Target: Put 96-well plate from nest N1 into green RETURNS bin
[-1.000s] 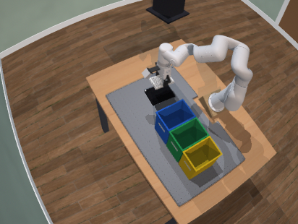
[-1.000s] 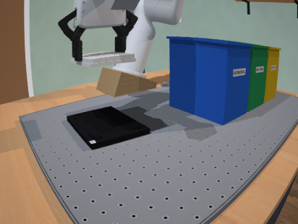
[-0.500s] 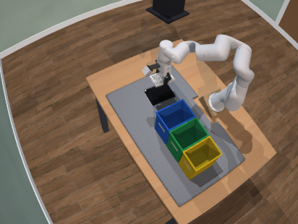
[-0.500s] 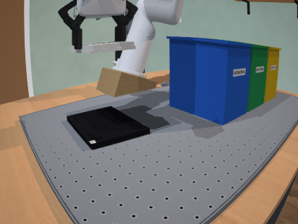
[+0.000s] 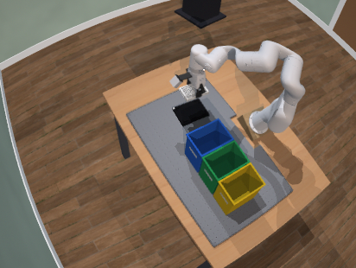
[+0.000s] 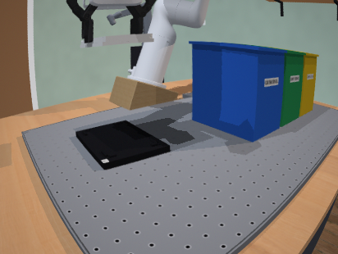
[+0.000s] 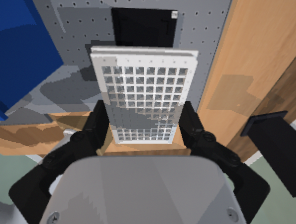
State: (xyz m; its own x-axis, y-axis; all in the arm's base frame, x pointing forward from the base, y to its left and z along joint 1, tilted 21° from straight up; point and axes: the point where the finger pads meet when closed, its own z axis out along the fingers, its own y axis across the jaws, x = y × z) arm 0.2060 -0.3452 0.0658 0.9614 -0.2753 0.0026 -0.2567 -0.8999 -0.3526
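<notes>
My gripper (image 7: pixel 144 109) is shut on the white 96-well plate (image 7: pixel 143 93), its fingers on the plate's two long sides. It holds the plate level, high above the table. The plate also shows in the top view (image 5: pixel 188 91) and in the exterior view (image 6: pixel 116 40), with the gripper (image 6: pixel 111 29) at the top of the picture. The black plate nest N1 (image 5: pixel 191 111) lies empty on the grey mat, below and ahead of the plate; it also shows in the exterior view (image 6: pixel 121 142). The green bin (image 5: pixel 225 163) stands upright, in the middle of the row of three.
A blue bin (image 5: pixel 208 140) stands nearest the nest and a yellow bin (image 5: pixel 240 186) at the far end, all touching in a row. White signs (image 6: pixel 271 82) are on the bins' short walls. A tan wedge block (image 6: pixel 137 93) sits by the arm's base (image 5: pixel 261 123).
</notes>
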